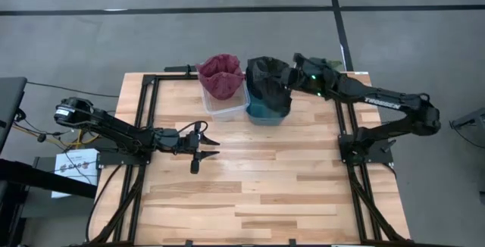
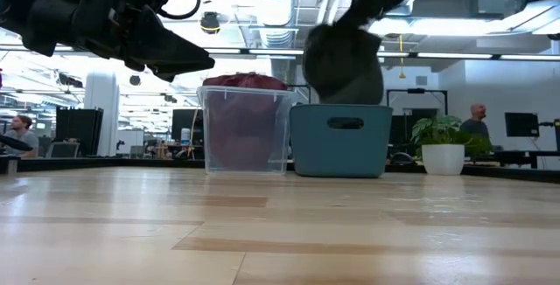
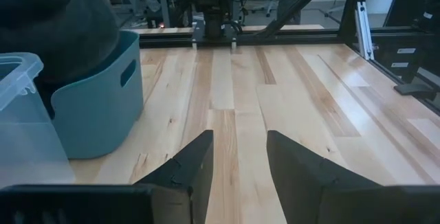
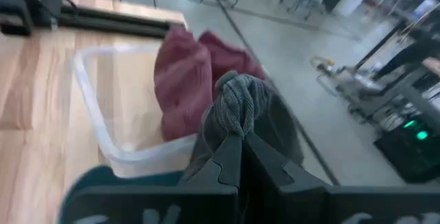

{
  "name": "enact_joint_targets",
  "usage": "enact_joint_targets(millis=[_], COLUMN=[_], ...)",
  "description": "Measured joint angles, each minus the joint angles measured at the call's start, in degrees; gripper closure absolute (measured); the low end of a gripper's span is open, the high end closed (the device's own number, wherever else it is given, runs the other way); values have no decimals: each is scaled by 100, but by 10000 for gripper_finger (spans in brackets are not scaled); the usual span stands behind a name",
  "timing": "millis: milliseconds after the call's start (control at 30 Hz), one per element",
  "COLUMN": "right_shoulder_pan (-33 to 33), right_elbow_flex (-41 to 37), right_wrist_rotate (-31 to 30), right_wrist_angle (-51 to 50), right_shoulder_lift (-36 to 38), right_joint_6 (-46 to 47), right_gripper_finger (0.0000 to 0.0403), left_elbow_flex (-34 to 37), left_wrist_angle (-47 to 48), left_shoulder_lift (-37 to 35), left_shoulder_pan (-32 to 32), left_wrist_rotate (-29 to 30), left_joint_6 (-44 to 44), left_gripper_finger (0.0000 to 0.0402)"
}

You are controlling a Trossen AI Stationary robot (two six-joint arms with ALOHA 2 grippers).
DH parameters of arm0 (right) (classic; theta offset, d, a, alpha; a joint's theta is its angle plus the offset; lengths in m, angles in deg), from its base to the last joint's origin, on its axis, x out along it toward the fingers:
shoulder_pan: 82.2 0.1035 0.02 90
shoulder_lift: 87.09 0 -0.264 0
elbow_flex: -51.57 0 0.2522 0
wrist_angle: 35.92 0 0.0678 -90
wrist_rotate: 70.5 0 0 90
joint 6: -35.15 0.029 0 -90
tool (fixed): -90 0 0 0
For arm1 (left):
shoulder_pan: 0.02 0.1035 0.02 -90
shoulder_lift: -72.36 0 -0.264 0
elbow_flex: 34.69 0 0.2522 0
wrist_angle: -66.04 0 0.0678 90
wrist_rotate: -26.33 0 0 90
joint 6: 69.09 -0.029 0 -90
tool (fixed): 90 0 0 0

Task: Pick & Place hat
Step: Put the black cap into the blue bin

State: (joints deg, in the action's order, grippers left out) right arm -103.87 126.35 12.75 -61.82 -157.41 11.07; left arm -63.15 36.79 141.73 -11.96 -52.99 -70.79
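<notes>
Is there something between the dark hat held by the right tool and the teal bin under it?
Nothing visible. The right tool is shut on the dark hat, which hangs directly over the open teal bin. The maroon hat sits beside, in the clear bin.

Grey floor [image 1: 227, 35] crossed by dark lines filled the high view's top. Behind the table in the low view, a potted plant [image 2: 442, 145] stood right (white pot), under bright ceiling lights [image 2: 262, 5].
</notes>
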Motion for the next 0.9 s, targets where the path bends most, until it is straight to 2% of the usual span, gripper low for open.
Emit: enact_joint_targets(millis=[433, 733, 900], right_shoulder_pan=[-775, -694, -621], right_elbow_flex=[0, -2, -2], right_wrist_rotate=[1542, 2219, 2251], right_wrist_angle=[850, 962, 906], right_shoulder_lift=[-1149, -946, -783], right_joint_6=[-142, -233, -167], right_gripper_finger=[402, 402, 402], left_elbow_flex=[0, 0, 0], left_wrist_angle=[-16, -16, -16], left_shoulder_lift=[0, 0, 0], left_shoulder_pan=[264, 273, 273], left_wrist_rotate=[2, 2, 2], left_joint_6=[0, 1, 0], left_gripper_finger=[266, 266, 266])
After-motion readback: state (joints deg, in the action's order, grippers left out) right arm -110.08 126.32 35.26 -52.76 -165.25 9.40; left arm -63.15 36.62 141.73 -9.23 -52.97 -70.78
